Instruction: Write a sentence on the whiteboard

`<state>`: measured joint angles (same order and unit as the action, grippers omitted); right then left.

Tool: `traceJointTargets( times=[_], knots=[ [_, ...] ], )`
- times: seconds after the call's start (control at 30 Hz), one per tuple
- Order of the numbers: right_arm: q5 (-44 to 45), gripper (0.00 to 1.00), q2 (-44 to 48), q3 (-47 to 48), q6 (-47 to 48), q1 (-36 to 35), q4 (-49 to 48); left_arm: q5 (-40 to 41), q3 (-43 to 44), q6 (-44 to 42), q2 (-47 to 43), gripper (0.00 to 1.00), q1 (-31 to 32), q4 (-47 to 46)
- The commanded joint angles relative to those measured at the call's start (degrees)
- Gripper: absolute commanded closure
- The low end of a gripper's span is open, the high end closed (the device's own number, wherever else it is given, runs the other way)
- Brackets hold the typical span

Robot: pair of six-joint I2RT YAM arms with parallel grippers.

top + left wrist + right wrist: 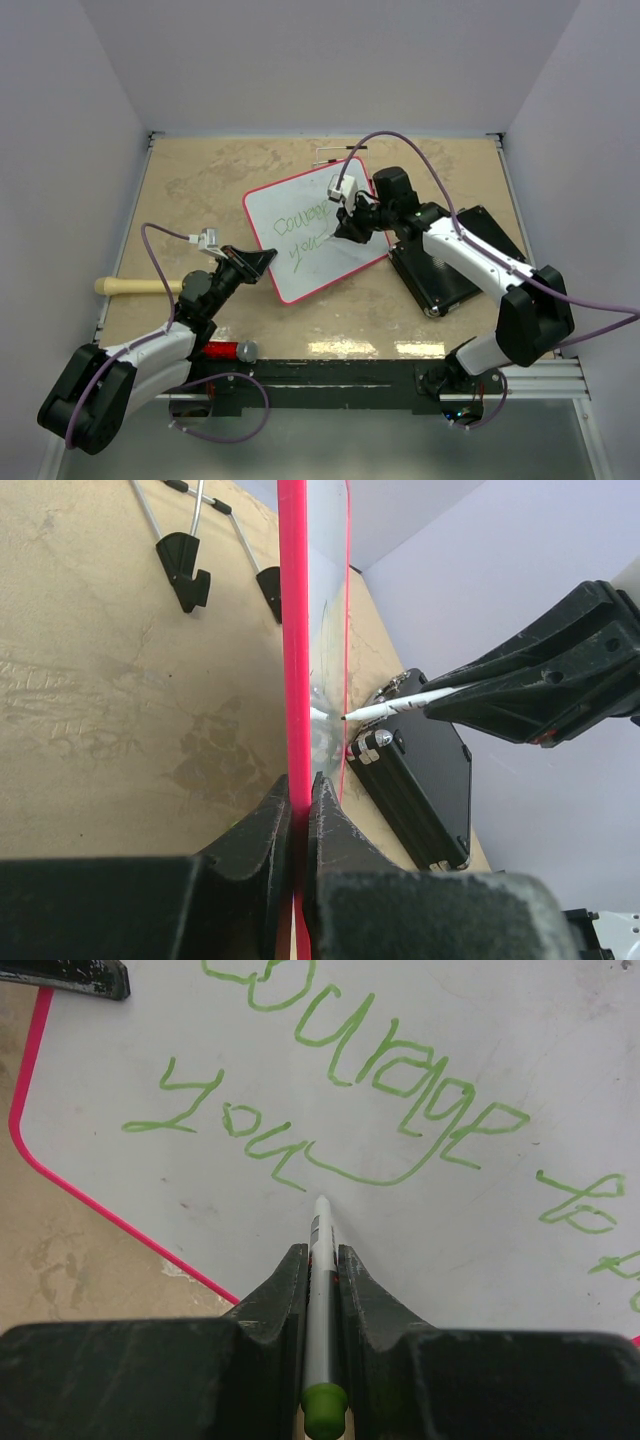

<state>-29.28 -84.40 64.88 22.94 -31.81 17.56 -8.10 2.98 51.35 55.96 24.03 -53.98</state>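
Tan marbled tabletop [200, 180] is seen carrying the whiteboard [300, 272] at its middle, turned at an angle, with a black case [445, 285] just beside its right edge. Green lettering [380, 1070] is already laid down on the board: "Courage" can be read, then "to" and a further word cut off by the wrist view's edge, and "you" on a second line with a long sweeping stroke after it. The sentence is judged well under way. Whether more words are wanted cannot be told, though room is left on the lower part of the board.

The right arm is reached forward and inward over the board, wrist bent down. The left arm is stretched low from the near left, and the board's red rim is pinched at its near-left edge by the left gripper [300, 800], jaws clenched on it, so the board is steadied. The right gripper [322, 1260] is clamped around a white marker [320, 1310] with a green end cap, and its tip is held a little off the board just under the long stroke.
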Motion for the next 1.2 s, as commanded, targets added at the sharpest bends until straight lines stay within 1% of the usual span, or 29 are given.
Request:
traceJointTargets(
  times=[0.0,0.13,0.27,0.43,0.6,1.0,1.17],
  knots=[
    [0.2,1.0,-0.7,-0.7,0.1,0.2,-0.6,-2.9,-2.5,-5.1,-0.4,1.0,0.6,-0.6],
    [-0.1,1.0,-0.8,-0.8,0.4,0.2,0.1,-2.9,-2.4,-5.1,0.1,1.0,0.6,-1.0],
    [-2.4,1.0,2.6,0.9,0.4,1.0,0.9,-3.0,-2.5,-5.1,0.1,1.0,0.6,-1.0],
    [-7.2,1.0,7.5,3.1,0.1,5.8,0.9,-3.0,-2.3,-5.5,-0.7,1.0,0.6,-0.2],
    [-9.3,1.0,12.2,-1.3,-1.8,9.0,-3.9,-3.1,-2.6,-5.8,-1.7,1.0,0.6,1.3],
    [-14.6,1.0,13.6,-7.4,-3.9,10.2,-11.4,-3.0,-2.9,-6.0,-2.4,1.0,0.7,1.5],
    [-14.6,1.0,13.9,-9.9,-4.3,10.8,-14.4,-2.9,-2.9,-5.9,-2.4,1.0,0.6,1.3]
  ],
)
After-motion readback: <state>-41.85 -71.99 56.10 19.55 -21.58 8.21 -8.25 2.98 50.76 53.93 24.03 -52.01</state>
